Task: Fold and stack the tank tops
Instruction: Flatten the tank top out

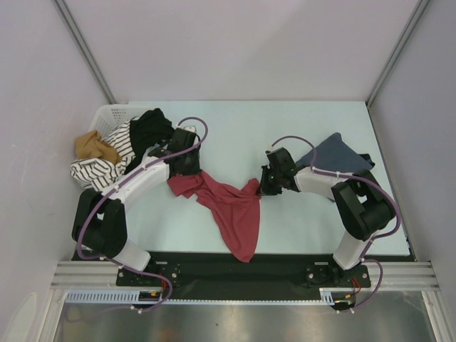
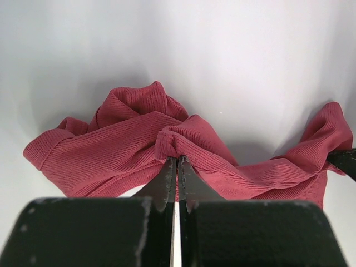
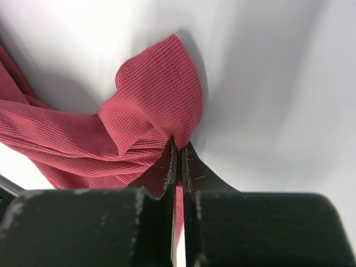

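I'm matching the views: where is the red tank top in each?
Top external: red tank top at centre, between the arms.
Left wrist: red tank top across the middle, pinched bottom centre.
Right wrist: red tank top at left, corner pinched.
Shared landmark: right end effector gripping its corner.

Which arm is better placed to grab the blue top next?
Probably the right. The blue-grey top lies beside that arm, near the right claw, while the left claw sits across the table. Both are shut on the red top, so it must let go first.
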